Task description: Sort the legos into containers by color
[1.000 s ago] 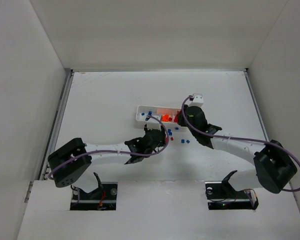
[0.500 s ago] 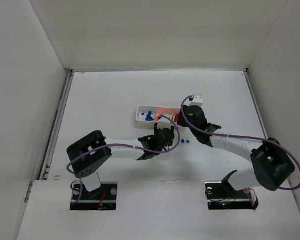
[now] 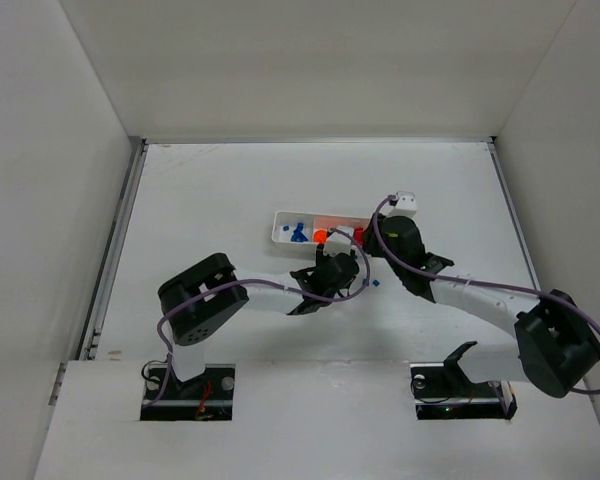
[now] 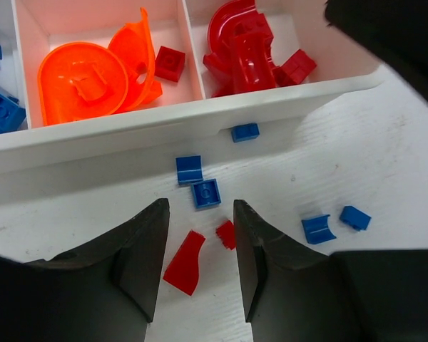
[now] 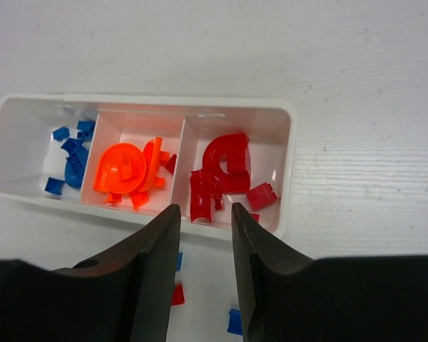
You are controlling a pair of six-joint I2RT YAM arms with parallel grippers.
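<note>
White table (image 3: 200, 200), tray (image 5: 289, 142) part-full, loose legos (image 4: 206, 193) nr

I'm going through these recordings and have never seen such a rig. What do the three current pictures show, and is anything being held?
Two robot arms, a left arm and a right arm, are bolted at the near edge of a white table. One picture looks down from overhead; the other two come from a camera on each wrist, so the dark shapes at the bottom are that arm's own fingers. A small white plastic tray has three compartments holding blue pieces, orange pieces and red pieces; one small red block sits among the orange. On the table beside the tray lie loose blue bricks and loose red bricks. The left gripper hovers open over them, the right gripper open at the tray's edge. Neither holds anything.
</note>
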